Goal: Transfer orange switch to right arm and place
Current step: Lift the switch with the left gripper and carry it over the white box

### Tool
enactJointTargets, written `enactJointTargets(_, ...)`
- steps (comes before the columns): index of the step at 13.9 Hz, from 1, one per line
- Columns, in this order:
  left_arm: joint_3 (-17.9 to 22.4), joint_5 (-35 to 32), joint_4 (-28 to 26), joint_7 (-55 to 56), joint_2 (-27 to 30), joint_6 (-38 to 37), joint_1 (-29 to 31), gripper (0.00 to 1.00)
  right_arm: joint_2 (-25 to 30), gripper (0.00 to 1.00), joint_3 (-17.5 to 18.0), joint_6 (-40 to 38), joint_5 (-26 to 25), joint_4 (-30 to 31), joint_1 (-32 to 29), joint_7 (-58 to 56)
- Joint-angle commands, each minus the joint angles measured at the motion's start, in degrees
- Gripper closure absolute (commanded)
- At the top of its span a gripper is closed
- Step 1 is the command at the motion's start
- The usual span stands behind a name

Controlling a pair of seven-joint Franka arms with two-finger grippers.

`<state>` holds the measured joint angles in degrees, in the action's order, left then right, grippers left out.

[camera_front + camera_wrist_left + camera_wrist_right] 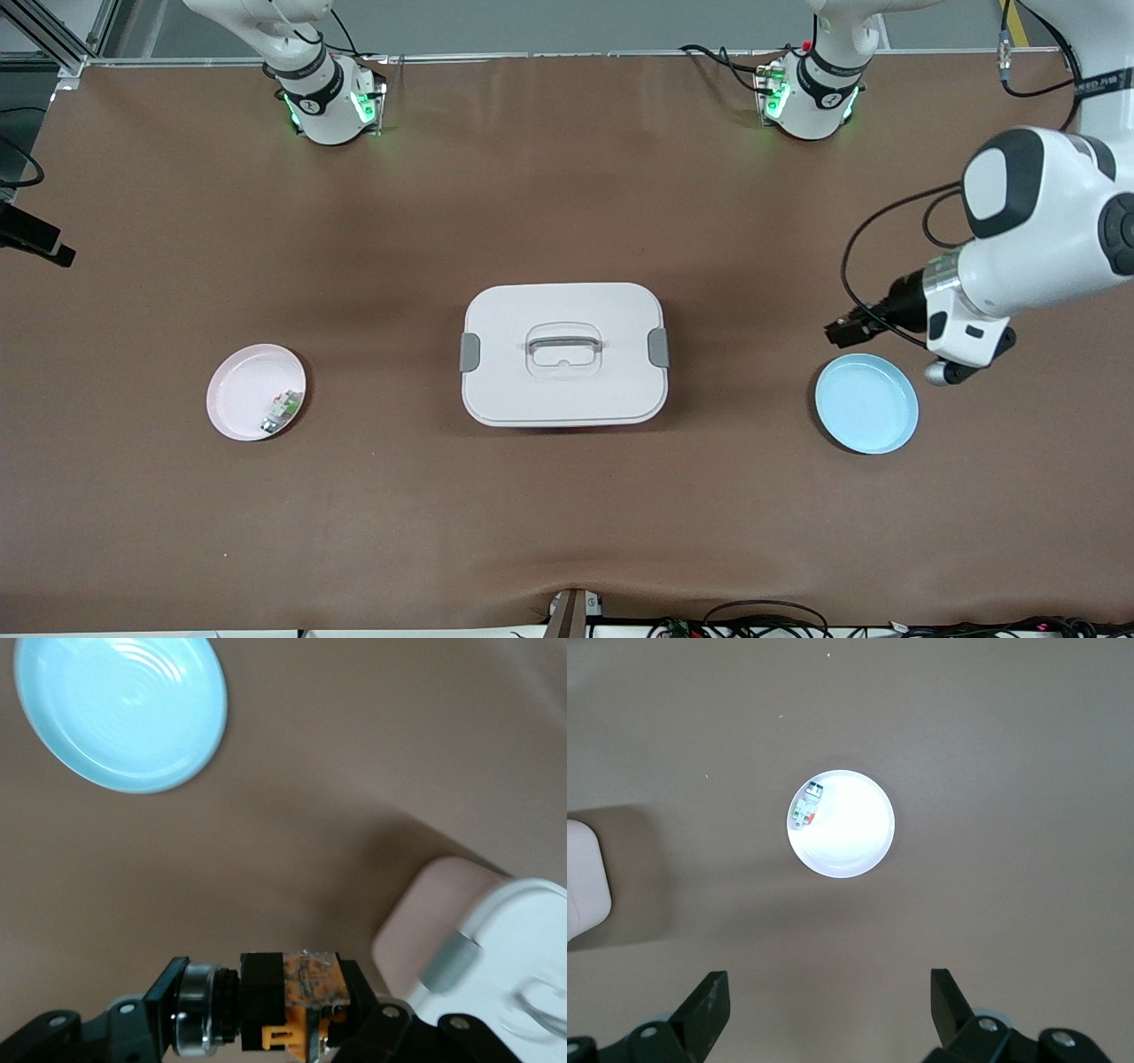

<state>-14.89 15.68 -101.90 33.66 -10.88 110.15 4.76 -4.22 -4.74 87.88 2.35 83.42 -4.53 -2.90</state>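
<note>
My left gripper [849, 330] is shut on the orange switch [306, 979], a small black block with an orange middle and a silver ring at one end. It holds the switch in the air over the brown table, close by the rim of the empty blue plate [866, 403]. In the left wrist view the fingertips [173, 992] press on both ends of the switch. My right gripper [829, 997] is open and empty, high over the table beside the pink plate [859, 850]. The right hand's fingertips show at the left edge of the front view.
The pink plate [232, 390] lies toward the right arm's end and holds a small white-and-green part [282, 412]. A white lidded box with a handle [563, 354] stands at the table's middle. The blue plate also shows in the left wrist view [120, 709].
</note>
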Motion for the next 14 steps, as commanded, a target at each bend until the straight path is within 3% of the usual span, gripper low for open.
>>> enactJointTargets(1, -5.39, 4.26, -0.41, 3.86, 2.53, -0.64, 0.33, 0.63, 0.7, 0.0, 0.44, -0.43, -0.24, -0.88, -0.48, 0.27)
enactJointTargets(6, -13.31, 8.23, 3.02, 5.45, 2.53, 2.07, 0.25, 0.63, 0.7, 0.0, 0.53, -1.39, -0.33, -0.89, -0.39, -0.96)
enactJointTargets(11, -19.2, 10.42, 3.19, 5.36, 1.13, 13.4, -1.07, 0.64, 0.7, 0.0, 0.35, -1.31, -0.24, -0.71, -0.57, -6.06)
enactJointTargets(14, -20.18, 10.25, 3.89, 5.19, -0.63, 21.21, -6.06, 0.64, 0.7, 0.0, 0.44, -1.22, -0.07, -0.98, -0.48, -5.71)
